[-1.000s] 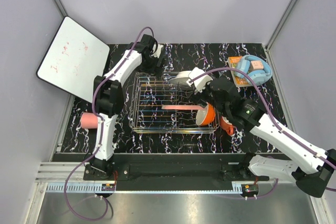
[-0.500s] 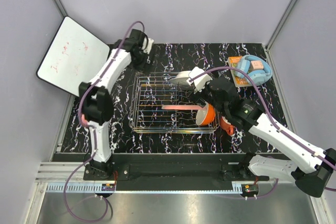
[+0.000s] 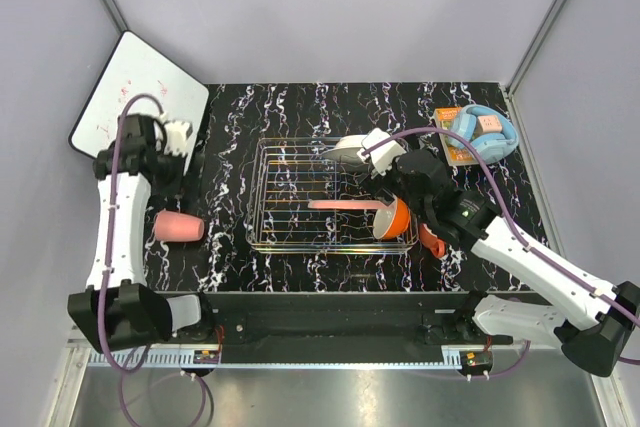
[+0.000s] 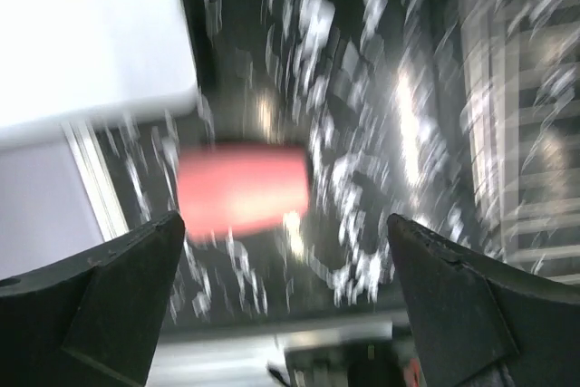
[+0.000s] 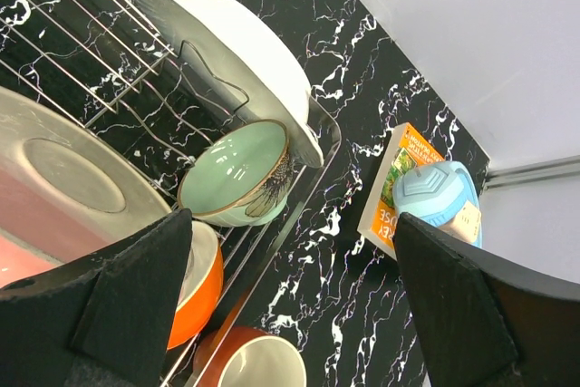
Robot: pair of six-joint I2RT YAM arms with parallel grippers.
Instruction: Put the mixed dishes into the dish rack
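Observation:
The dish rack [image 3: 300,197] stands mid-table. It holds the white plate [image 3: 350,150] on edge, the pink plate [image 3: 345,205] and the orange bowl [image 3: 393,219]. The right wrist view also shows the mint-green bowl [image 5: 237,172] in the rack, beside the white plate [image 5: 245,52], pink plate [image 5: 63,197] and orange bowl [image 5: 195,287]. The orange mug [image 3: 432,239] stands just outside the rack's right side. The pink cup [image 3: 180,227] lies on its side at the left; it is blurred in the left wrist view [image 4: 243,189]. My left gripper [image 3: 185,172] is open and empty above it. My right gripper [image 5: 290,224] is open and empty over the rack's right end.
The white board [image 3: 140,107] leans at the far left, close to my left arm. Light-blue headphones [image 3: 482,132] lie on an orange box at the far right. Grey walls close in the table's sides and back.
My left arm has swung from the rack's far side to the table's left, above the pink cup. The right arm has hardly moved.

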